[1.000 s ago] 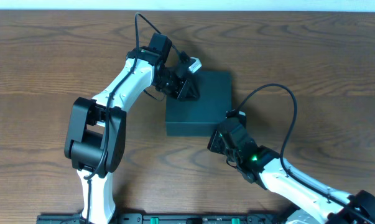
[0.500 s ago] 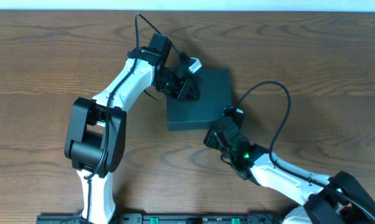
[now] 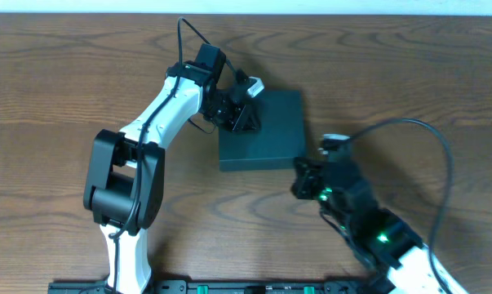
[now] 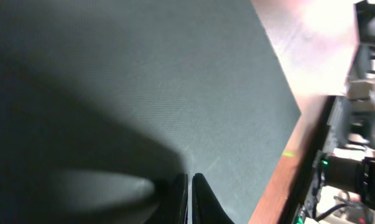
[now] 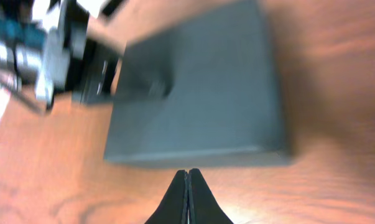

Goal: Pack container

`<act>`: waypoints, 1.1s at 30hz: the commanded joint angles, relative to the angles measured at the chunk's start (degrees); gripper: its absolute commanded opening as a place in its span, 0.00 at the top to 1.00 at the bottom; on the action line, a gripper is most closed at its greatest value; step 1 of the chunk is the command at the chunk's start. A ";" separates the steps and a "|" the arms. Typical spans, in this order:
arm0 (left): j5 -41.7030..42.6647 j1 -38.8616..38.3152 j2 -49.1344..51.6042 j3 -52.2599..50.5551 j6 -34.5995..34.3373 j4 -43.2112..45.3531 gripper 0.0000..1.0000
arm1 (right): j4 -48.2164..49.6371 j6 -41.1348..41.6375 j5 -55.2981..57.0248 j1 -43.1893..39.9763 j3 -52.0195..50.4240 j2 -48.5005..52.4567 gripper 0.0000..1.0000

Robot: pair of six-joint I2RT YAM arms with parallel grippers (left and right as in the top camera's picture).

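Overhead view: a dark teal-black matte square cardboard box [image 3: 270, 135] lay with its lid shut on the brown wood-grain worktop [image 3: 409, 73], about midway across and nearer the far edge than the near one.
Left gripper, overhead: the left gripper [image 3: 244, 122] sat over the box's far-left corner, but its black body hid the fingertips.
Left gripper, left wrist view: only here did the left gripper [image 4: 188, 186] show its fingers pressed together with a hairline between them, tips down on the flat lid of the box [image 4: 175, 74], gripping nothing.
Right gripper, overhead: the right gripper [image 3: 301, 175] was just off the box's near-right corner, over bare worktop; the state of its fingers could not be told from above.
Right gripper, right wrist view: the right gripper [image 5: 188, 177] had its fingers closed into one point, empty, raised higher than the box [image 5: 199, 93] and not touching it.
Seen only from the wrists: the left wrist view caught the right arm [image 4: 346, 171] past the box's edge; the right wrist view caught the left arm [image 5: 56, 43], blurred, at the box's opposite corner.
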 commanded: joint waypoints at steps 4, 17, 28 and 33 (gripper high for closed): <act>-17.11 1.22 -13.86 2.43 -7.30 0.87 0.94 | -1.49 -4.35 6.82 -8.41 1.05 -6.05 0.98; -26.93 8.39 -31.80 2.43 -12.55 -1.27 0.05 | -2.19 -4.26 6.38 -11.32 1.05 -6.29 0.01; -26.97 8.41 -31.58 2.40 -12.52 -1.53 0.05 | -6.99 -4.26 6.36 -11.32 1.03 -5.84 0.01; -26.97 8.41 -31.58 2.40 -12.52 -1.53 0.05 | -10.67 -4.26 6.36 -11.32 1.03 -5.84 0.01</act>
